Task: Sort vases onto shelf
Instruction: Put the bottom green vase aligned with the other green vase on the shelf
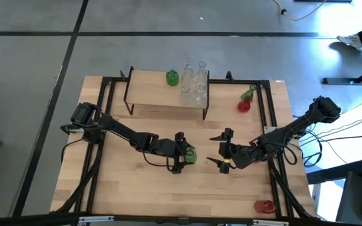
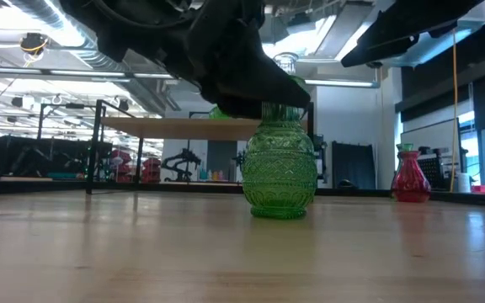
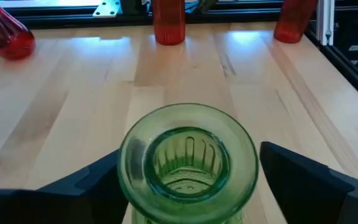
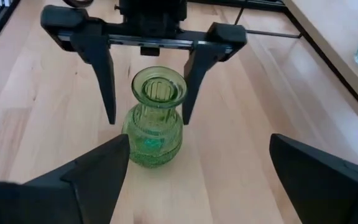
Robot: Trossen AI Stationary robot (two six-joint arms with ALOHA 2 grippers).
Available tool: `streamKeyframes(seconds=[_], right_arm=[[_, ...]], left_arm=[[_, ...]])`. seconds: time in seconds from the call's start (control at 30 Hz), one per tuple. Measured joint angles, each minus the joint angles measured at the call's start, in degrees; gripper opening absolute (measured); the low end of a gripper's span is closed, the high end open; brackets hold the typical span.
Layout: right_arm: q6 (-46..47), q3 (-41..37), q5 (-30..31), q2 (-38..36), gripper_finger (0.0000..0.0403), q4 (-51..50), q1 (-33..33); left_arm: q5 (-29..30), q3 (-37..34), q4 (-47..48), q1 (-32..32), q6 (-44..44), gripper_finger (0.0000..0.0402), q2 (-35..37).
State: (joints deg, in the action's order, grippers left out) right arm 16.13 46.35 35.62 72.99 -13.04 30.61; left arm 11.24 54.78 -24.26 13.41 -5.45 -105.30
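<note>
A green glass vase [image 1: 189,154] stands upright on its base on the wooden table, in the middle. My left gripper [image 1: 184,154] is open around its neck: in the left wrist view the vase's round mouth [image 3: 188,162] sits between the two dark fingers. Whether a finger touches the rim, I cannot tell. My right gripper [image 1: 217,149] waits open a little to the vase's right, facing it [image 4: 156,118]. The shelf [image 1: 149,88] at the table's far side carries a green vase [image 1: 172,78] and several clear vases [image 1: 193,88].
A red vase [image 1: 244,105] and a green one [image 1: 249,93] stand on the table right of the shelf. Another red vase [image 1: 264,206] is at the near right corner. Black frame rails [image 1: 273,125] run along the table's sides. Bare wood lies in front of the shelf.
</note>
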Motion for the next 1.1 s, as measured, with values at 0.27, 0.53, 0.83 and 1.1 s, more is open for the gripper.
streamKeyframes(seconds=[0.27,0.53,0.83,1.1], right_arm=[[-0.35,0.00,3.05,0.00,0.0371,0.03,-0.02],[-3.09,0.00,5.17,0.00,0.0371,0.11,-0.02],[-3.04,0.00,3.92,0.00,0.0371,-0.04,-0.02],[0.18,0.00,1.80,-0.02,0.0371,-0.29,0.11]], left_arm=[[0.18,0.00,0.78,-0.04,0.04,0.0224,0.00],[0.13,0.00,0.83,0.15,0.04,0.0163,0.09],[2.34,-0.04,6.89,1.64,-0.44,0.0169,5.79],[10.77,0.00,19.19,2.86,-1.46,0.0169,18.80]])
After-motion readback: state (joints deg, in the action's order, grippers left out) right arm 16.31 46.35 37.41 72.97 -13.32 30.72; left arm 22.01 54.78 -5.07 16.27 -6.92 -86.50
